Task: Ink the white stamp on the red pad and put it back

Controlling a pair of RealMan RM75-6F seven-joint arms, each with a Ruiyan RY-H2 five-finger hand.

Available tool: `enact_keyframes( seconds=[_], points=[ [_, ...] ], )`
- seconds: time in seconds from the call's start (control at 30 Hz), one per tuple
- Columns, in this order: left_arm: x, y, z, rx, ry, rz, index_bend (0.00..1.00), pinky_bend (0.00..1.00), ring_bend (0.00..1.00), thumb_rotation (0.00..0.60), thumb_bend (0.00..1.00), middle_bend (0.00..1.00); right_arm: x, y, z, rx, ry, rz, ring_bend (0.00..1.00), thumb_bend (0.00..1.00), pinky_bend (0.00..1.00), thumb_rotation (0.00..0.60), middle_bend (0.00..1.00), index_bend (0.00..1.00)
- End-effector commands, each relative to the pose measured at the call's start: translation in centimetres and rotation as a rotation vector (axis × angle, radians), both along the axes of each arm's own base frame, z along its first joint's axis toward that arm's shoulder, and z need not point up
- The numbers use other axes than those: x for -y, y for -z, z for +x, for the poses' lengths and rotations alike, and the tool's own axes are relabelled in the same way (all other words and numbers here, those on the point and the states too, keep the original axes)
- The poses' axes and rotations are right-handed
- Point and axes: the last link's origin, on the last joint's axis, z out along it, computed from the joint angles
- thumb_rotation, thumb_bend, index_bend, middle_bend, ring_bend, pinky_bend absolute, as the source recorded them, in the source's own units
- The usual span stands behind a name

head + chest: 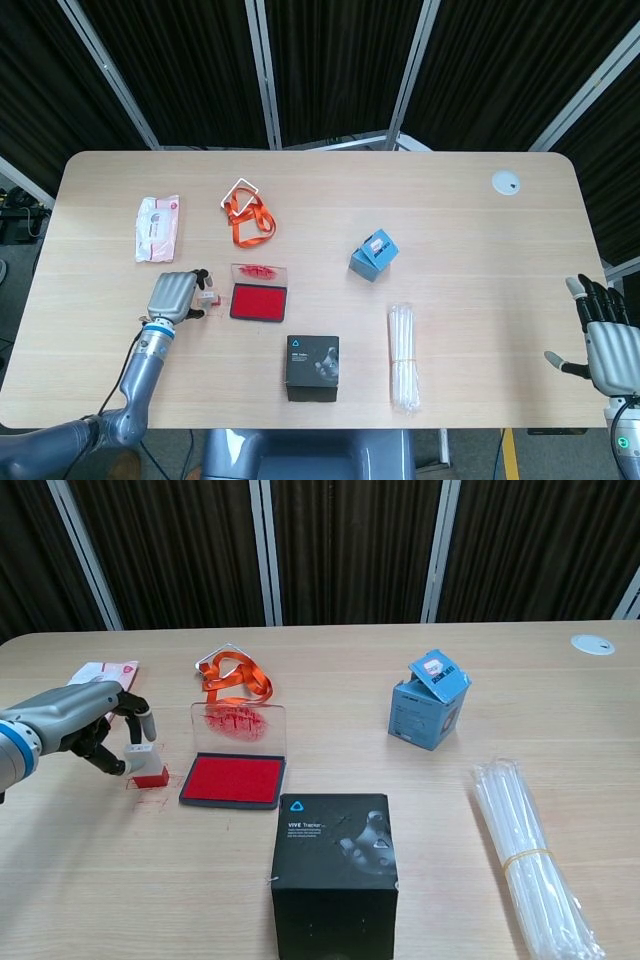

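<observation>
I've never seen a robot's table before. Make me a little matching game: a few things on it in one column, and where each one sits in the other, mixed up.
Things:
1. small white stamp with red base
2. open red ink pad
3. blue cardboard box
4. bundle of clear plastic straws

Places:
A. near the table's front edge
B. right of the orange lanyard
C. between the left hand's fingers
D. just behind the black box

Pairs: 1-C, 2-D, 3-B, 4-A
</observation>
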Motion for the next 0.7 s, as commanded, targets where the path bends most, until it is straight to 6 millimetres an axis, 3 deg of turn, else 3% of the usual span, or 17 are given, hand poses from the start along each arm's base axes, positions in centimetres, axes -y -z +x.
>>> enact_keyframes(
  seconds=[0.03,0.7],
  points=[
    [0.00,0.08,-0.05,-0.005,-0.001,0.002,0.44,0.86,0.82,0.600,0.28,0.48,0.03,0.02,-0.05,0.000,0.002,0.001,0.00,0.00,0.00,0.600,0.00,0.00],
    [-0.17,0.28,-0.04,-0.022,-0.013,0.006,0.53,0.86,0.82,0.600,0.32,0.54,0.23,0.03,-0.22,0.002,0.011,0.001,0.00,0.00,0.00,0.600,0.00,0.00]
  ],
)
